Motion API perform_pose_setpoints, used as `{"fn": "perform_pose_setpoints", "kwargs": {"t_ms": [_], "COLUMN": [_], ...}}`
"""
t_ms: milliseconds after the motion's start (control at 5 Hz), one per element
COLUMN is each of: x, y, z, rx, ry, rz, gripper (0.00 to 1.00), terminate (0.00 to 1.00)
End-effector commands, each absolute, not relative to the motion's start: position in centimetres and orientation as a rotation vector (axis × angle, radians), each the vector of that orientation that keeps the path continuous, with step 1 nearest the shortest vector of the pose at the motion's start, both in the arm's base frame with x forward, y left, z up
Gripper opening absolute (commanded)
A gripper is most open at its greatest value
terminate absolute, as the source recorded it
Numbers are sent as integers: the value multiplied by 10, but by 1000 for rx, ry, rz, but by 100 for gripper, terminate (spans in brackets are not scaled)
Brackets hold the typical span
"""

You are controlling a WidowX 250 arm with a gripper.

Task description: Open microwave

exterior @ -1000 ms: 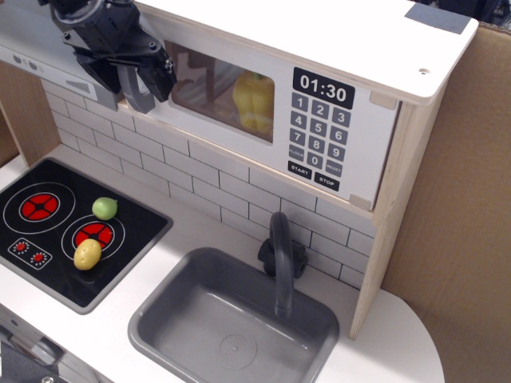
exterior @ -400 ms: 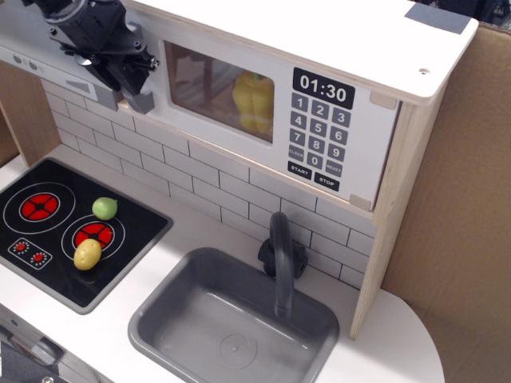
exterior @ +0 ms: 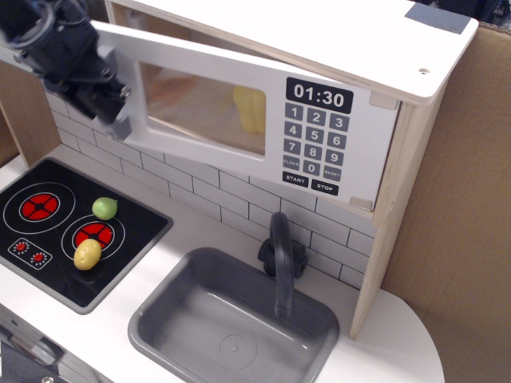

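The microwave [exterior: 375, 56] sits high at the back of the toy kitchen counter, toward the right rear corner, a white box with plywood edges. Its door [exterior: 239, 112] stands swung partly outward on the right-hand hinge, the left edge well clear of the box front, so a dark gap shows along the top and left. Through the door window [exterior: 204, 108] a yellow pepper [exterior: 250, 109] is dimly visible inside. The black keypad [exterior: 313, 148] with the clock digits 01:30 rides on the door's right part.

The gripper [exterior: 108, 100] is at the door's left edge, near the back left corner, its black fingers closed around the grey handle [exterior: 121, 124], of which only a short lower piece shows below the fingers.

On the counter below, the black stove top [exterior: 128, 231] lies by the left edge, with two red burners. A green fruit [exterior: 104, 207] rests just at the upper rim of the nearer burner, and a yellow lemon-like fruit [exterior: 88, 254] lies at that burner's lower rim, the two close but apart. The grey sink [exterior: 152, 319] fills the front middle, and the dark faucet [exterior: 281, 255] stands at its back rim, against the white tiled wall [exterior: 215, 187]
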State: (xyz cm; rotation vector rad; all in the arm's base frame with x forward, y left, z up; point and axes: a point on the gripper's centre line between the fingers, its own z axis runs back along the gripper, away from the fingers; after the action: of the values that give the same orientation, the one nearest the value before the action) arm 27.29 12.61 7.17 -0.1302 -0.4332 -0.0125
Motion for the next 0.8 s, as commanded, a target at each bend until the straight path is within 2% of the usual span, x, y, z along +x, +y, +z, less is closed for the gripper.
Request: {"fn": "perform_pose_setpoints", "kwargs": {"t_ms": [0, 200, 600], "x": [228, 215, 241], "y": [111, 89, 65], "z": [107, 134, 186], "rx": [-196, -286, -449], "ry": [-322, -237, -158], "rz": [-90, -64, 31], "gripper": [100, 100, 100], "terminate": [0, 0, 0]}}
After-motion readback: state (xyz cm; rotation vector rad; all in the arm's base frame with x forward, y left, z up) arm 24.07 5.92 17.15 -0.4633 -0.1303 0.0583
